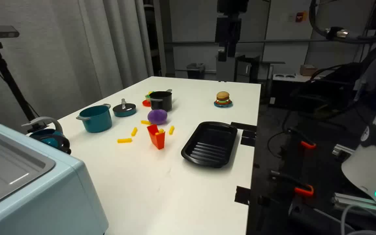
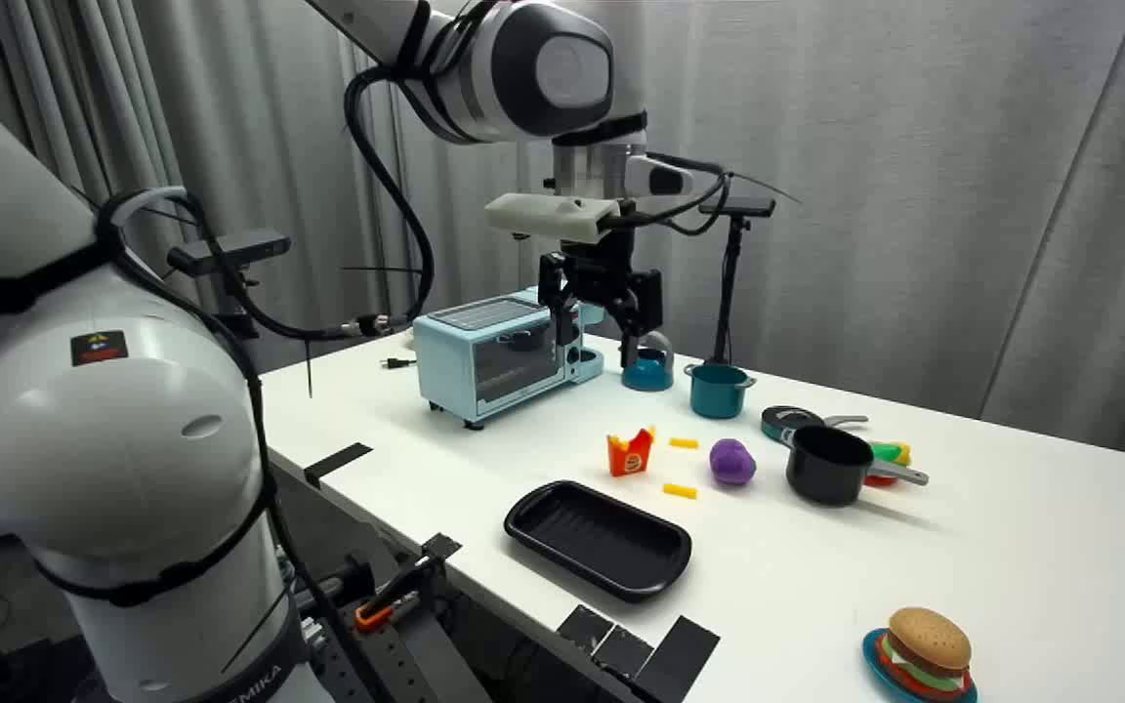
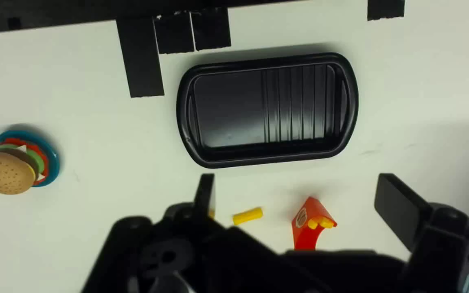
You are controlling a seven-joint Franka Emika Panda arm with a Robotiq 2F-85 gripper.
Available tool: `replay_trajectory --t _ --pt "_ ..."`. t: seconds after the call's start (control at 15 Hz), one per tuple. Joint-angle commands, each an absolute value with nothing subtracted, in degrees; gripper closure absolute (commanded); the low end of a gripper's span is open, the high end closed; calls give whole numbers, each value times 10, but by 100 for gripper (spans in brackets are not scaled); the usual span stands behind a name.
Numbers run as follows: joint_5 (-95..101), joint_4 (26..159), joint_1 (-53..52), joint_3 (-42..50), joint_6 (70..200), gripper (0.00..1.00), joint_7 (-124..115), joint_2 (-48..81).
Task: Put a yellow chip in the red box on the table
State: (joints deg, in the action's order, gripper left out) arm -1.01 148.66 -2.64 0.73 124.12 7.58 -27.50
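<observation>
The small red box [image 1: 157, 138] stands upright on the white table [image 1: 175, 195], with a few yellow chips in it. It also shows in an exterior view [image 2: 629, 455] and the wrist view [image 3: 312, 209], partly hidden by the gripper body. Several loose yellow chips [image 1: 124, 140] lie around it; two show in an exterior view [image 2: 680, 490]. One chip [image 3: 247, 216] lies between box and finger in the wrist view. My gripper [image 3: 295, 193] is open, empty and high above the table. Both exterior views show it in the air [image 1: 227, 54] [image 2: 596, 347].
A black tray [image 1: 210, 143] lies near the box, by the table edge. A purple eggplant [image 2: 731, 462], black pot [image 2: 826, 464], teal pot [image 2: 718, 391] and lidded pan [image 1: 124, 109] stand behind. A toy burger [image 2: 926, 649] and a blue toaster oven [image 2: 494, 351] stand farther off.
</observation>
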Motion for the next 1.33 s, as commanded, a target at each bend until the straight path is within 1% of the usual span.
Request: replay_trajectory --t 0.0,0.87,1.27 --pt "-10 1486 -26 7 1240 0 76 -274" --pt "-10 1486 -26 7 1240 0 76 -274" --pt "4 1426 -15 13 1239 0 78 -185"
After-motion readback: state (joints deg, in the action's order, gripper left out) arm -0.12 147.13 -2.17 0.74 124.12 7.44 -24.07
